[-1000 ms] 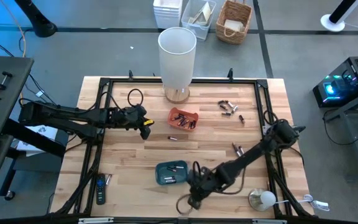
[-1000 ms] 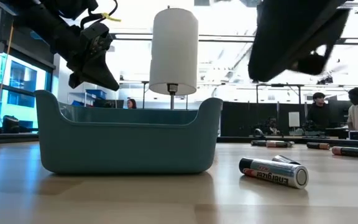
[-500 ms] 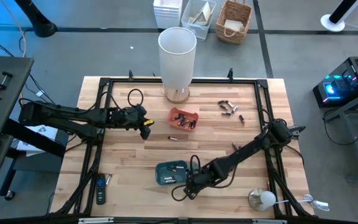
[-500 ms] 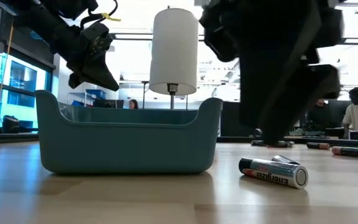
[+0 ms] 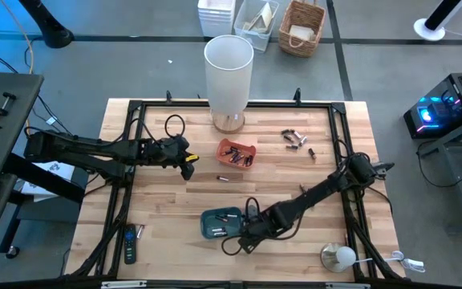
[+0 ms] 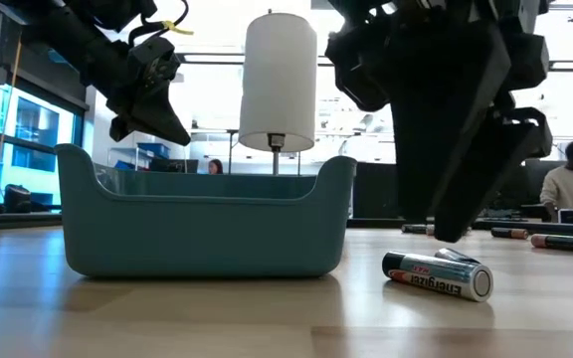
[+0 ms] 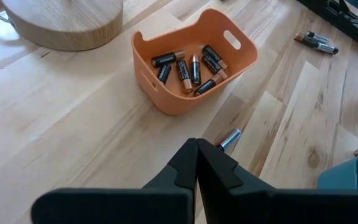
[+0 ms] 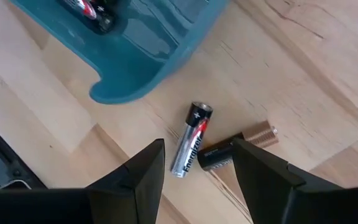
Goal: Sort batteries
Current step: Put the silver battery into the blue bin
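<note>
Two loose batteries lie on their sides on the wood beside the teal tray (image 8: 148,56): a silvery battery (image 8: 191,148) and a dark, copper-ended battery (image 8: 236,149). My right gripper (image 8: 197,144) hangs open just above them, one finger on either side; in the low view its fingers (image 6: 451,199) end a little above the silvery battery (image 6: 438,276). The teal tray (image 5: 220,223) holds a few batteries (image 8: 86,12). My left gripper (image 7: 197,163) waits shut near the orange tray (image 7: 194,62), which holds several batteries. Beside it lies one more battery (image 7: 229,138).
A tall white lamp (image 5: 229,76) stands on the table's far side. More loose batteries (image 5: 297,141) lie at the far right, and some (image 5: 303,191) under my right arm. A black remote (image 5: 129,245) lies at the near left and a round bulb (image 5: 339,257) at the near right.
My right gripper has gone from the table's near edge toward the teal tray and come down over the two loose batteries. The batteries and trays have stayed where they were.
</note>
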Motion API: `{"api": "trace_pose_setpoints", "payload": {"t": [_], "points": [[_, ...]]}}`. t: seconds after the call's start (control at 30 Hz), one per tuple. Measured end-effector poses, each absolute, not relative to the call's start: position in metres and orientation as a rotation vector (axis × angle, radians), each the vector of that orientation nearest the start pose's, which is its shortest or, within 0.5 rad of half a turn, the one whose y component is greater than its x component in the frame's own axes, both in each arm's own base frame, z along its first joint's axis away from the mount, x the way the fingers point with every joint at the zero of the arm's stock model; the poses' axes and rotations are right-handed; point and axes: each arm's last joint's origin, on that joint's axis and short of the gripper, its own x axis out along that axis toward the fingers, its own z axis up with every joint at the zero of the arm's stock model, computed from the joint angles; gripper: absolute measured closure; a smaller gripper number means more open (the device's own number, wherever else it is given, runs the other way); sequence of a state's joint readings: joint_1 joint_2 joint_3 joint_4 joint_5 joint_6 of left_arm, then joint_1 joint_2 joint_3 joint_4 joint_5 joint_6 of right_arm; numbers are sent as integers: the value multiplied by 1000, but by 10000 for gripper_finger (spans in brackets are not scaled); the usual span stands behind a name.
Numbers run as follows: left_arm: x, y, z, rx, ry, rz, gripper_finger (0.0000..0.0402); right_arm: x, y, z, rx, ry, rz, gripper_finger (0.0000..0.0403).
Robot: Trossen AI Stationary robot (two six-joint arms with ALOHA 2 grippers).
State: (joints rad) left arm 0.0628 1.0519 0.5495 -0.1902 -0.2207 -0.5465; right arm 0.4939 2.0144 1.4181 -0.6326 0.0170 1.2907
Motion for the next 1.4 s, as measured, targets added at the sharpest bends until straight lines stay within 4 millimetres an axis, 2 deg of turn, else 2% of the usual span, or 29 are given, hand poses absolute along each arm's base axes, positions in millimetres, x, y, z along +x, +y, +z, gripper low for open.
{"api": "trace_pose_setpoints", "payload": {"t": [0.47, 0.97, 1.27, 1.4], "points": [[206, 19, 206, -466, 600, 453, 401, 362, 194, 145, 818, 1254, -380, 220], [209, 20, 200, -461, 627, 463, 401, 358, 192, 137, 865, 1298, -496, 222], [219, 19, 183, -469, 706, 447, 401, 352, 185, 134, 873, 1322, -638, 284], [223, 19, 181, -488, 695, 452, 401, 352, 182, 125, 869, 1345, -683, 310]]}}
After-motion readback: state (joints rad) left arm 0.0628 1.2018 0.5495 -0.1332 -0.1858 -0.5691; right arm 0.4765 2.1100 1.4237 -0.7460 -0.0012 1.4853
